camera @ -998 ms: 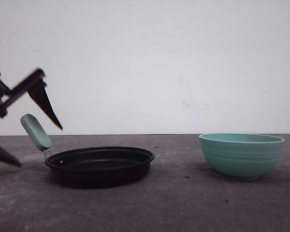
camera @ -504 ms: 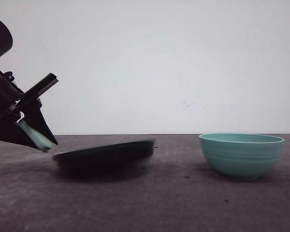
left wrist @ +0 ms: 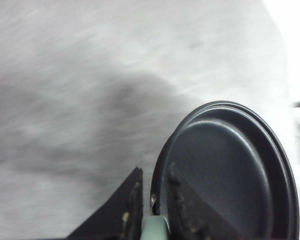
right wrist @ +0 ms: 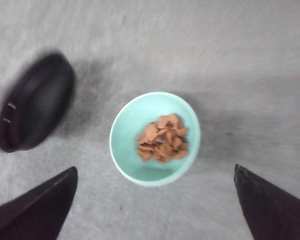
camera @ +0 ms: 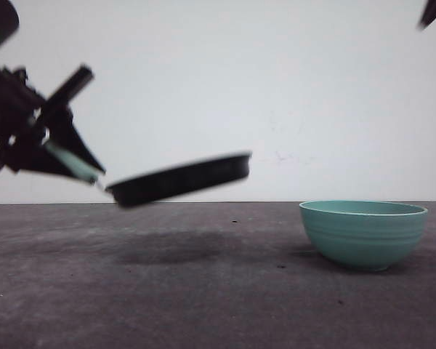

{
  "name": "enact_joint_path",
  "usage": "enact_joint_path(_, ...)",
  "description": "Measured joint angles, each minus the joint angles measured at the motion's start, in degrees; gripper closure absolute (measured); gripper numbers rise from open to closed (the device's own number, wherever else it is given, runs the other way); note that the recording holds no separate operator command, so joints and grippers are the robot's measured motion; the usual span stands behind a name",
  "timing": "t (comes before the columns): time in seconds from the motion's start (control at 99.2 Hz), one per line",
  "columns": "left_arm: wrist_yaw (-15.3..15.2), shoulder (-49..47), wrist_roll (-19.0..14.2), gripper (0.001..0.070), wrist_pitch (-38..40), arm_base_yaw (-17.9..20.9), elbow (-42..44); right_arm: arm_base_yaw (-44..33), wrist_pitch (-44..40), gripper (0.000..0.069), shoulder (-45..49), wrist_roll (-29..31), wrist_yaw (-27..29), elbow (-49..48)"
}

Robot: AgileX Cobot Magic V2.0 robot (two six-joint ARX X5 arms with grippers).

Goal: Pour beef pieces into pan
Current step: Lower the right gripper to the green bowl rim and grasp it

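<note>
While clamping the pan's mint-green handle point(camera: 71, 161) between the fingers of the left claw point(left wrist: 151, 210), holding the pan point(camera: 180, 178) in the air, clear of the table point(camera: 203, 305), with the far rim tilting upward on the side toward the bowl point(camera: 363, 233). Hanging the right claw point(right wrist: 155, 169) high above that bowl, jaws spread wide, grasping nothing.

Judging the step in hand as an early one: positioning the pan, with nothing poured yet. Leaving the beef point(right wrist: 161, 137) heaped inside the bowl, a little off centre, and the pan bare inside.

Calling next, probably, for levelling and steadying the pan just beside the bowl, then closing the right claw on the bowl's rim and tipping it over the pan. Risking stray chunks on the table if pouring into a tilted pan.

Showing a shallow, round, black pan with a smooth dark coating and a stepped rim, blurred in every view but the left wrist's. Showing also a deeper teal bowl, faintly ribbed outside and glossy within, holding small orange-brown irregular chunks. Lying beneath, a grey, matt, speckled table.
</note>
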Motion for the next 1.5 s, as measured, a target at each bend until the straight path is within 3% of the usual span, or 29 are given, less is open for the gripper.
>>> enact_joint_path(0.101,0.0,-2.89,0.0,0.067,-1.86,-1.27,0.22,0.0,4.22,0.0098,6.93,-0.5,0.0,0.0)
enact_joint_path(0.252,0.0,-5.86,0.0,0.067,-3.74,-3.45,0.22,-0.02,9.03,0.0318,16.87,-2.82,0.44,0.0)
enact_joint_path(0.343,-0.02,-7.06,0.02,0.067,-5.73,-5.03,0.22,-0.04,10.1,0.0381,21.94,-3.72,0.42,0.0)
enact_joint_path(0.585,-0.77,-7.34,0.98,0.067,-8.39,-8.2,0.22,-0.07,10.19,0.0403,31.5,-4.48,0.42,0.0)
enact_joint_path(0.938,-3.91,-7.34,1.36,0.067,-8.41,-10.16,0.24,-0.04,15.56,0.0406,32.22,-4.5,0.31,0.0)
enact_joint_path(1.16,-5.7,-7.34,1.38,0.067,-8.61,-11.69,0.24,-0.04,15.56,0.0579,32.22,-5.84,-0.17,0.0)
enact_joint_path(1.412,-5.9,-7.34,1.38,0.067,-8.81,-13.31,0.24,-0.04,15.52,0.0599,32.22,-6.47,-0.17,0.0)
enact_joint_path(1.503,-7.41,-7.34,1.38,0.067,-10.27,-14.29,0.24,0.07,15.45,0.0599,32.22,-6.47,-0.57,0.0)
